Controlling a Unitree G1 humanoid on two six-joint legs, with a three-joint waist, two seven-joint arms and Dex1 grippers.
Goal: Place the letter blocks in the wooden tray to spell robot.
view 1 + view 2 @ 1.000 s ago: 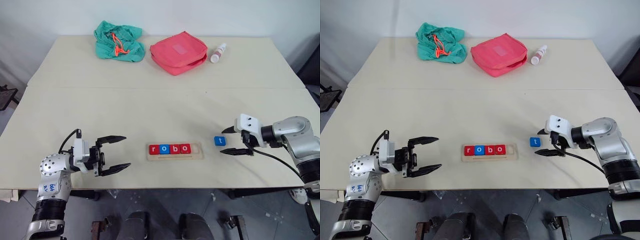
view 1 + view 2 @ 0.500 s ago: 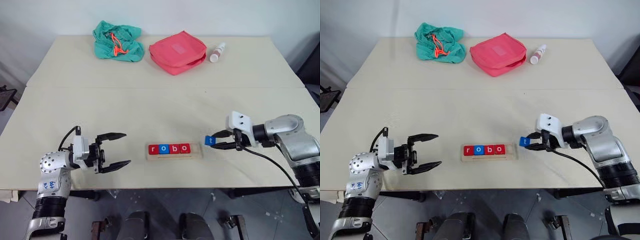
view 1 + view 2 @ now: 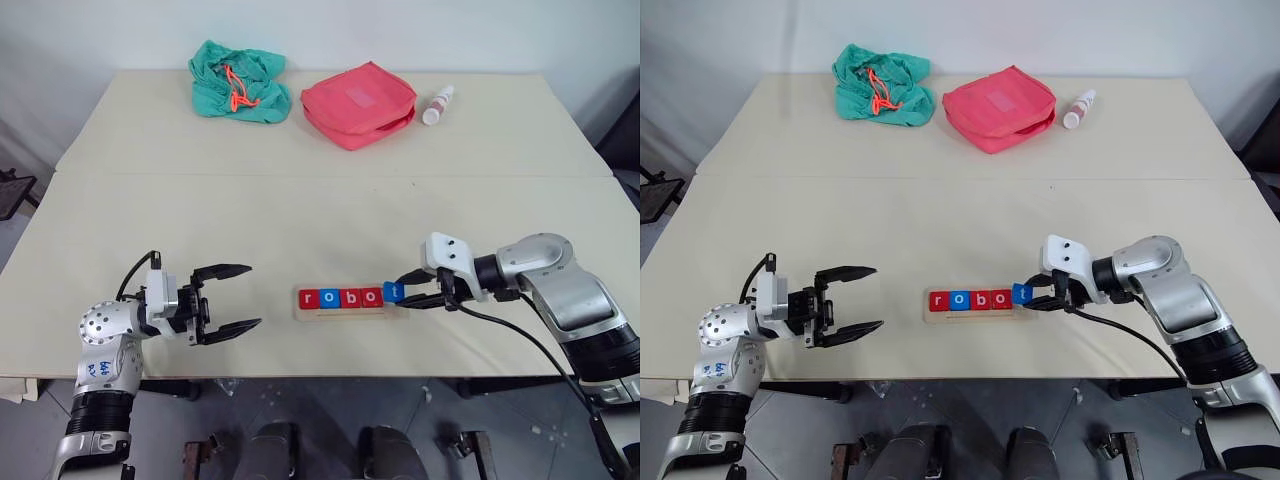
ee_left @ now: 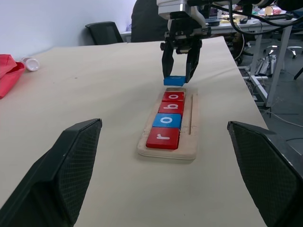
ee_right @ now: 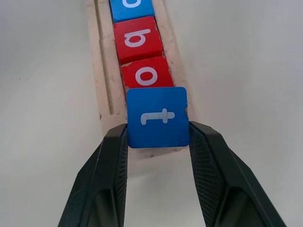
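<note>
1. Tile handling: blue t block [image 5: 157, 117] looks rigid, light and smooth-sided; judged unlikely to deform, though a slick painted edge could slip in a loose pinch.
2. Right tool [image 3: 408, 291] is clenched on the t block, one black finger on each opposite side edge, letter face up and uncovered. That side-edge hold seems the right one: it leaves the underside free to drop into the slot.
3. Position: t block hangs at the tray's 3 o'clock end, just above the open last space, overlapping the red o [image 5: 147, 75] slightly.
4. Wooden tray [image 4: 191, 124] lies at the desk's [image 3: 300, 220] 6 o'clock edge, already holding r, o, b, o in a row.
5. Left tool [image 3: 228, 301] sits at the tray's 9 o'clock, fingers spread, gripping nothing.
6. Fit appears snug; a tilted tile may ride up on its neighbour.
</note>
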